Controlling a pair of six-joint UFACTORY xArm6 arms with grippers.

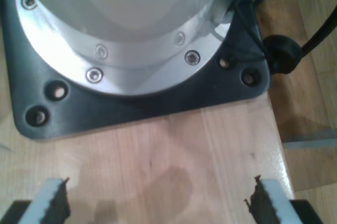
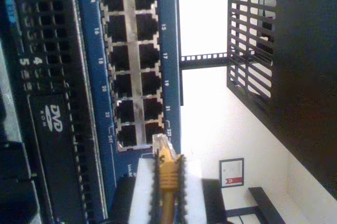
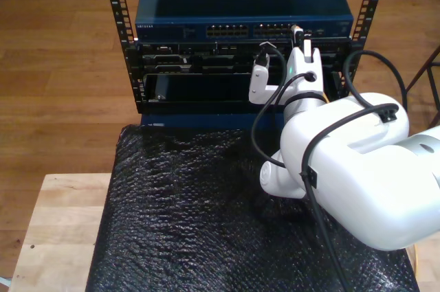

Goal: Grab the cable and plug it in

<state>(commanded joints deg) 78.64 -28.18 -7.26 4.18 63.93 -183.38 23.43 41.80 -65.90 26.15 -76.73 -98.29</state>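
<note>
Up at the rack (image 3: 124, 38) that stands beyond the tabletop in the exterior view, my second gripper (image 3: 298, 31) reaches to the front of the blue network switch (image 3: 240, 0), near the end of its port row toward the exterior view's right. Its fingers (image 2: 145, 197) are closed on the cable (image 2: 167, 176), pinching the yellow-orange boot so that the clear plug (image 2: 161, 142) sticks out ahead of them. Seen from the second wrist view, the plug tip sits just at the edge of the silver port block (image 2: 131, 60), beside the end pair of sockets marked 21 to 24, and I cannot tell whether it has entered a socket or only touches the frame. A black perforated panel with a DVD mark (image 2: 52, 116) lies alongside the switch face. From the exterior view the white arm (image 3: 350, 161) carrying this gripper fills the near right, with black hoses (image 3: 271, 127) looping along it, above a black crinkled mat (image 3: 179, 216) on the light wooden tabletop (image 3: 58, 230). My first gripper (image 1: 158, 203) hangs over bare wood, fingers (image 1: 52, 203) spread wide apart with nothing between them, facing a black base plate (image 1: 158, 105) and the bolted metal flange (image 1: 121, 74) upon it.
</note>
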